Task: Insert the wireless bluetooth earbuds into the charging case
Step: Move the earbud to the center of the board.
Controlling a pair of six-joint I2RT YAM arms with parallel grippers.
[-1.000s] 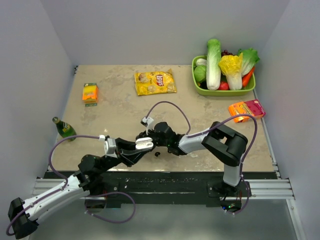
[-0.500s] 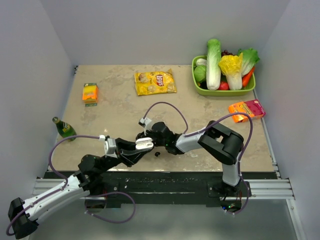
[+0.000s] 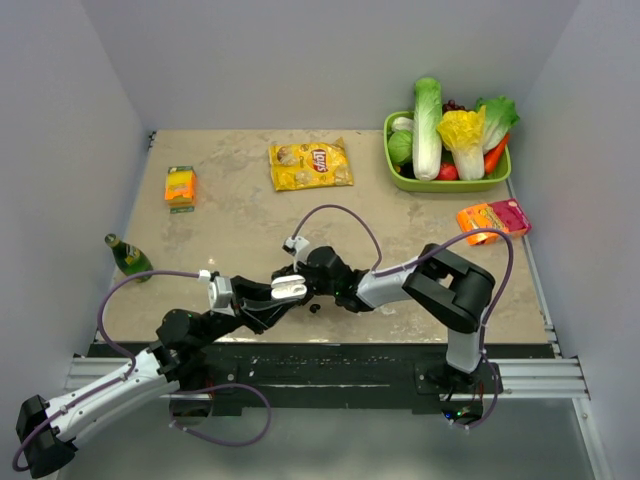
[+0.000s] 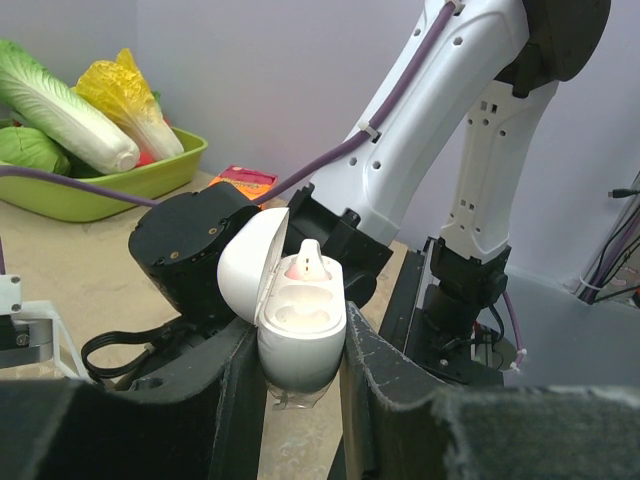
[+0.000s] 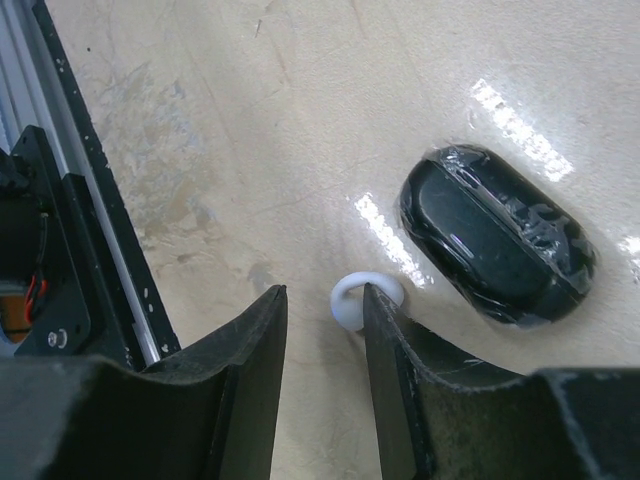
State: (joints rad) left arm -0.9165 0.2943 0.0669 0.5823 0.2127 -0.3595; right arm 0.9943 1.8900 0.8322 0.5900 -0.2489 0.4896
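Observation:
My left gripper is shut on the white charging case, gripped by its lower body. Its lid stands open to the left, and one whitish earbud sits upright in the far slot while the near slot is bare. From above, the case sits close against the right arm's wrist. My right gripper is open, low over the table, nothing between its fingers. A small white earbud lies on the table touching the tip of its right finger.
A black pill-shaped item in clear film lies just right of the white earbud. The table's near rail is close on the left. Farther off are a chip bag, green vegetable basket, orange-pink packet, orange box and bottle.
The right arm's wrist shifted slightly left and then back to the right. The left gripper has kept still with the open case in it.

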